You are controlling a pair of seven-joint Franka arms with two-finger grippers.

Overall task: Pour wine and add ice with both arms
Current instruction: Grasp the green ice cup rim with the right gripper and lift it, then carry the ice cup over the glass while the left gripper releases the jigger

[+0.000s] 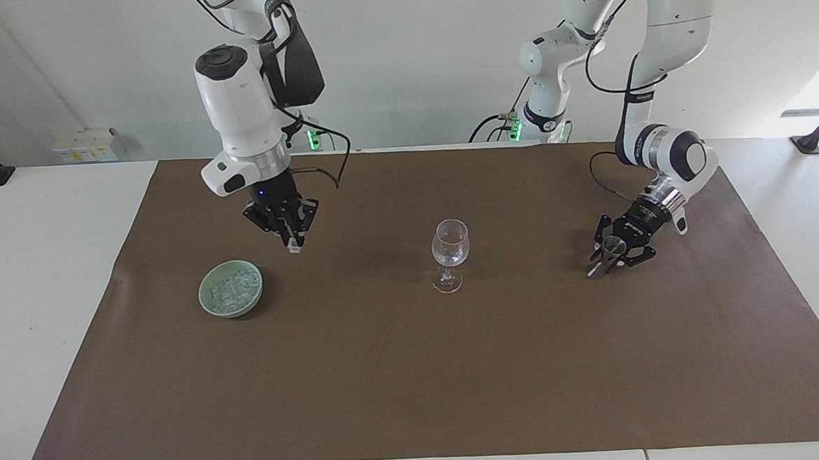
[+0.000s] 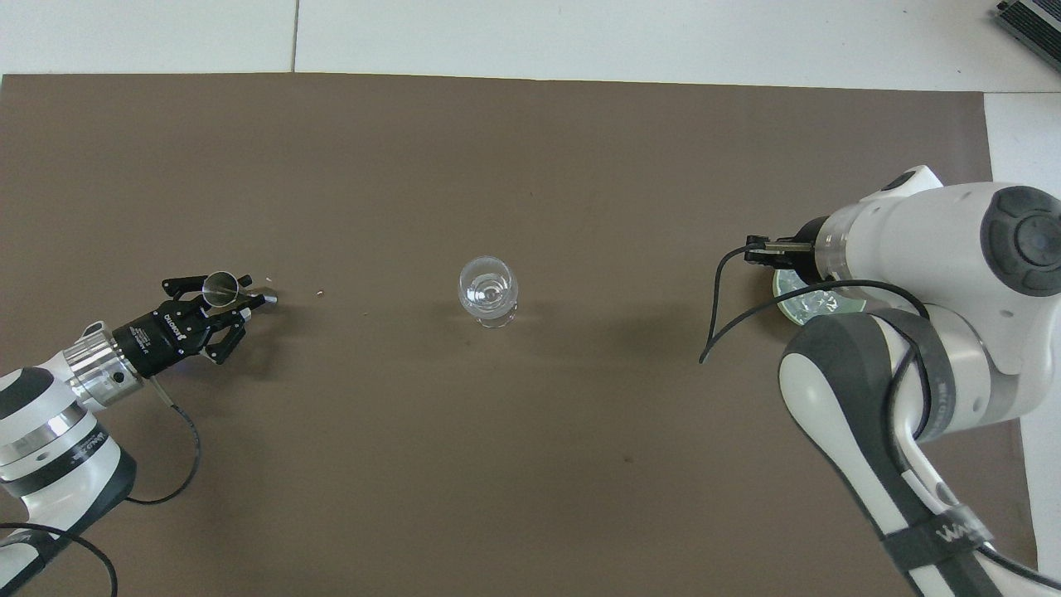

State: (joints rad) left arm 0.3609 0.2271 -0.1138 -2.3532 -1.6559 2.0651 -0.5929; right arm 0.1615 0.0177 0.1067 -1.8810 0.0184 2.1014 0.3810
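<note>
surface: white table under a brown paper mat [image 1: 417, 370], plain white wall at the top of the facing view.
glass: clear stemmed wine glass [image 1: 450, 245], upright, centre of frame. Contents too hard to read.
ice supply: heap of small clear glassy ice [image 1: 232, 288] in a pale green round bowl [image 1: 204, 298], left-centre of the facing view, well apart from the glass.
right gripper [image 1: 291, 242]: up in the air, upper left-centre of frame, over bare mat between bowl and glass. Fingertips pinched on one small whitish ice chunk [image 1: 294, 249].
left gripper [image 1: 610, 256]: low at the mat, right-centre of frame, around a small silver metal measuring cup [image 1: 613, 246]. Cannot tell whether it is gripping or letting go.
step: looks like the ice transfer, with one chunk on its way to the glass.
next move: centre the chunk over the glass mouth, come down close to the rim, then open. Mouth is narrow, so alignment matters.
risk: a touch on the rim would likely tip the tall, narrow-footed glass.
</note>
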